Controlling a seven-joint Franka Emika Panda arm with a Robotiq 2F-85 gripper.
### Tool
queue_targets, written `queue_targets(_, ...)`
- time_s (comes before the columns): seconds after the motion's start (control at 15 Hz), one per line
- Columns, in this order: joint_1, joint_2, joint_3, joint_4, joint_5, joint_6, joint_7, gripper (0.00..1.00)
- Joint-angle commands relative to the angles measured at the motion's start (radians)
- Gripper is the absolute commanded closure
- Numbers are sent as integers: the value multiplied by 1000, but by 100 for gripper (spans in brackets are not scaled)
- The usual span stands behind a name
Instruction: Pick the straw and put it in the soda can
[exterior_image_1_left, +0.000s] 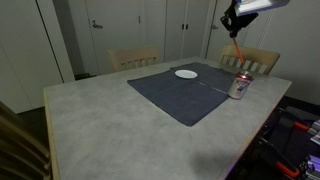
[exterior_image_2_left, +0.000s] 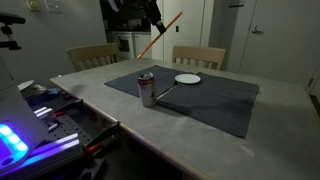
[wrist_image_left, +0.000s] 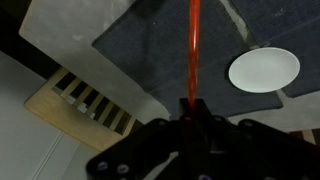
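My gripper (wrist_image_left: 190, 108) is shut on the red-orange straw (wrist_image_left: 193, 50) and holds it high above the table. The straw hangs slanted from the gripper (exterior_image_1_left: 236, 27) in both exterior views (exterior_image_2_left: 160, 32). The silver soda can (exterior_image_1_left: 239, 86) with red markings stands upright on the bare table beside a dark mat, below the gripper; it also shows in an exterior view (exterior_image_2_left: 146, 88). The can is out of the wrist view.
A flat white plate (exterior_image_1_left: 186, 73) lies on the dark grey mats (exterior_image_1_left: 190, 95), also in the wrist view (wrist_image_left: 263, 69). A thin gap between the two mats lies between plate and can. Wooden chairs (exterior_image_2_left: 198, 56) stand behind the table. Electronics sit near the table edge (exterior_image_2_left: 40, 125).
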Motion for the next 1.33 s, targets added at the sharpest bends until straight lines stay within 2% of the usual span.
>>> queue_targets(0.0, -18, 8, 4, -9, -74, -16, 103, 98)
queue_targets(0.53, 0, 32, -24, -31, -138, -88, 260, 98)
queue_targets(0.8, 11, 29, -17, -43, -172, -145, 370, 98)
queue_targets(1.27, 39, 28, -21, -60, -172, -207, 455, 98)
